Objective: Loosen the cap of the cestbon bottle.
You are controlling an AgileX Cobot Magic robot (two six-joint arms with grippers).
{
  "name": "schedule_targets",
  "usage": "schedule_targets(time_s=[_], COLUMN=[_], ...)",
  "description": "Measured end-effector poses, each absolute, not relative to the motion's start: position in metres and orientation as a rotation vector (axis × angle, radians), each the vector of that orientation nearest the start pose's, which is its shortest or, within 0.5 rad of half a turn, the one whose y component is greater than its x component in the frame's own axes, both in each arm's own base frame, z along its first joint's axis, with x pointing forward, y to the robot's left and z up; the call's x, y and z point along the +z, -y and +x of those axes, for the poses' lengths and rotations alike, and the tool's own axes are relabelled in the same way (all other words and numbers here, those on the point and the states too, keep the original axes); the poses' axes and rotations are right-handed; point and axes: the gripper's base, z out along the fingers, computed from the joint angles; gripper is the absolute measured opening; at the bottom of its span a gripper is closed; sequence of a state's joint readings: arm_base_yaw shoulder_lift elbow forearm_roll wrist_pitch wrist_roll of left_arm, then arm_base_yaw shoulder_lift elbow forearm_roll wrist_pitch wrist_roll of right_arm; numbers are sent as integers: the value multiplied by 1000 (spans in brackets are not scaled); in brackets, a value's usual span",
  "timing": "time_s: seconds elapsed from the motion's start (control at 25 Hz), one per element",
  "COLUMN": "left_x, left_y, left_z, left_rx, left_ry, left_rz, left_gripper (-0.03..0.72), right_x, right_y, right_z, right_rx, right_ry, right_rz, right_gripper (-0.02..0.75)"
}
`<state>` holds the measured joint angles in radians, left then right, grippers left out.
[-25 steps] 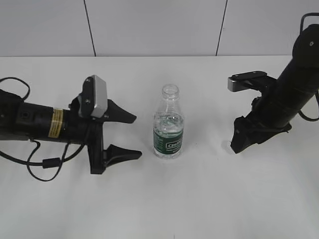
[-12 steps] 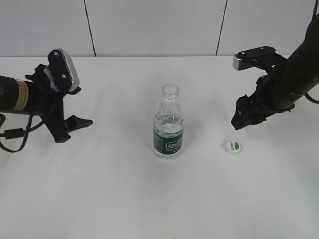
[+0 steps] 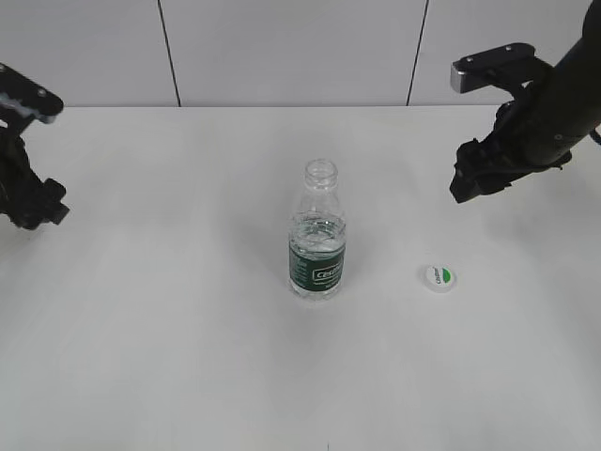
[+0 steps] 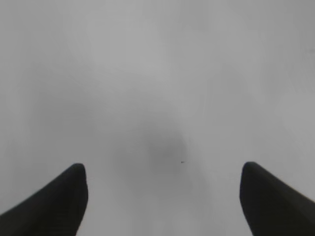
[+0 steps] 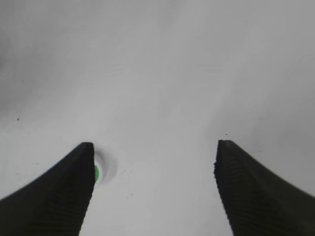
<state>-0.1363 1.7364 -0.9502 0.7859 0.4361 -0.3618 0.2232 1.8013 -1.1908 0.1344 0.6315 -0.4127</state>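
Exterior view: the cestbon bottle (image 3: 317, 235) stands uncapped at frame centre; the cap (image 3: 439, 277) lies on the table (image 3: 188, 357) to its right. Left wrist view: the left gripper (image 4: 162, 196) is spread apart over bare table. Right wrist view: the right gripper (image 5: 153, 187) gapes wide, the cap (image 5: 101, 169) peeking beside its left finger.

The left gripper (image 4: 162, 196) is spread wide, with its two dark fingertips entering from the lower left (image 4: 54, 201) and lower right (image 4: 270, 201) corners of the view. Nothing is held between them. Below lies a plain white table surface (image 4: 157, 73), blurred, with a faint grey shadow near the centre.
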Motion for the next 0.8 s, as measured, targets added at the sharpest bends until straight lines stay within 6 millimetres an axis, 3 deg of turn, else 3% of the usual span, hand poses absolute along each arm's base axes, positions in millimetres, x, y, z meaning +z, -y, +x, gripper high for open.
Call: schedule_targets(time_s=[0.12,0.28,0.52,0.8], left_x=[199,220,236,242], left_y=[14,16,10,-1], left_z=[338,334,322,302], left_rx=[524,450,356,208], left_ry=[-2609,-2667,-2759,-2917], left_rz=[397,396,296,190], left_gripper=[572,572,572,572], right_x=[217,242,267,283], right_y=[-87,-73,-23,25], right_z=[364,370,374,356], right_rx=[39,13,-6,37], right_ry=[-2627,-2698,-2825,-2919], right_rz=[-730,-698,-518,-335], right_gripper=[580,580,580,580])
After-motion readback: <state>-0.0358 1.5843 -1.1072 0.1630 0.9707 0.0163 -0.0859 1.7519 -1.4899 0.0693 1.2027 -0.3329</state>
